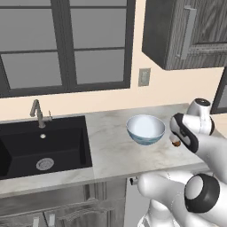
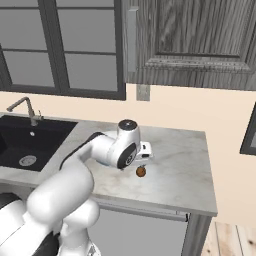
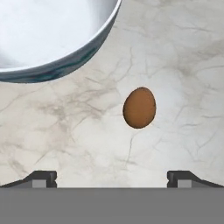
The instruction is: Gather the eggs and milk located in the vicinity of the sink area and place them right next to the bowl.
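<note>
Hand view first: the brown egg lies on its side on the marble desk, ahead of the two finger tips and right of centre, and the tool hangs right above it, spread wide and gripping nothing. The tips sit at about seven and five o'clock of the egg, well clear of the shell. Up at eleven o'clock from the egg curves the bowl, its blue-grey outside wall near the egg but not touching.

That is where the job wants it, I'd say: an egg beside the bowl, not inside it, and lying flat so it won't roll off.

Left base view now: bowl in the middle of the desk, the egg peeking out at its four o'clock, half hidden behind the arm's wrist. Far off at nine o'clock sits the black sink with its faucet; the basin looks bare.

Right base view: the egg just under the hand, with bare marble stretching to three o'clock.

No milk carton or second egg to be seen from here. My call: this egg is delivered, and the rest needs hunting down.
</note>
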Motion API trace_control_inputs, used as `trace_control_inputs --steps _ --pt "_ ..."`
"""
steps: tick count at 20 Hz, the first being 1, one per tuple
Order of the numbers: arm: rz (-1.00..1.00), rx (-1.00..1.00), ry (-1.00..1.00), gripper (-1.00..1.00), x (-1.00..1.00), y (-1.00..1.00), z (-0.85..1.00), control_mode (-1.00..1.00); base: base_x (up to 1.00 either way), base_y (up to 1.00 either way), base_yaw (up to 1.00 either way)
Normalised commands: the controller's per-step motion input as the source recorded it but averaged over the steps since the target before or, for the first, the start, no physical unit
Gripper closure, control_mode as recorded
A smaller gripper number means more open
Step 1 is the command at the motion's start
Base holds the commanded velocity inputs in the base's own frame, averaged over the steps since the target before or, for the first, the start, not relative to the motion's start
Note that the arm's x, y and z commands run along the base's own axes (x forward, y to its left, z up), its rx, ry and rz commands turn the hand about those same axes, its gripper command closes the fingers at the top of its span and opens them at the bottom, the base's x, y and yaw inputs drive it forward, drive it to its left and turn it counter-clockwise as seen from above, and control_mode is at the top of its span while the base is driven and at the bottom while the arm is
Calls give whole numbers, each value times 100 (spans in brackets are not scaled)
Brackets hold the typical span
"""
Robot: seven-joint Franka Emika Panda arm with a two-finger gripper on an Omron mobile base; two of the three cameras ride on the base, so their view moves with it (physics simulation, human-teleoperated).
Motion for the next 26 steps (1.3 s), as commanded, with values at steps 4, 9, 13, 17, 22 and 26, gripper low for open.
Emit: trace_control_inputs --steps 4,9,13,17,22,26 --pt "0 0 7 -100 17 0 -17 -100 0 0 0" --pt "0 0 3 -100 17 -3 -17 -100 0 0 0" --pt "0 0 1 -100 17 -7 -18 -100 0 0 0" --pt "0 0 0 -100 17 -8 -19 -100 0 0 0" --pt "0 0 0 -100 19 -7 -16 -100 0 0 0" --pt "0 0 0 -100 19 -6 -16 -100 0 0 0"
